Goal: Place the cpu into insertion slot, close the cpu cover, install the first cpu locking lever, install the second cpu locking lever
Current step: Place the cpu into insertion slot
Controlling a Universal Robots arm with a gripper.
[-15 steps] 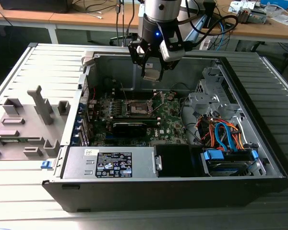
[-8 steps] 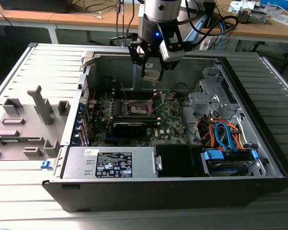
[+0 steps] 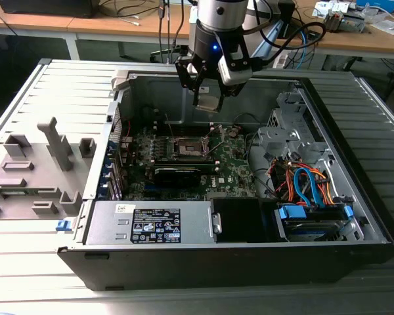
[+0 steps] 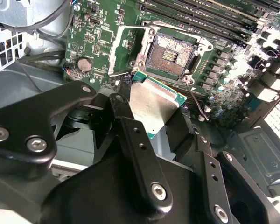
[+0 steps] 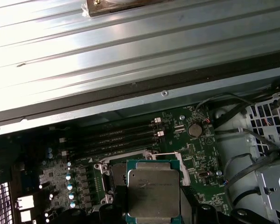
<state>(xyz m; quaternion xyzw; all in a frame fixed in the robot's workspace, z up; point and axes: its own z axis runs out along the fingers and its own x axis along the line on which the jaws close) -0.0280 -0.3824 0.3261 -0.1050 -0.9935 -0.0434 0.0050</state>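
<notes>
cpu [image 4: 154, 105] above insertion slot [image 4: 170, 55], not touching

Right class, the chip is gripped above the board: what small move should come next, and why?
Probably bring the cpu down over the insertion slot: the gripper holds it above the board, the slot lies bare, and the cpu cover is swung aside.

Open air above insertion slot [image 4: 170, 53]

Even bright light; glare on ribbed metal surface [image 5: 107, 60], first wrist view; case [image 3: 184, 259] interior dim
</notes>
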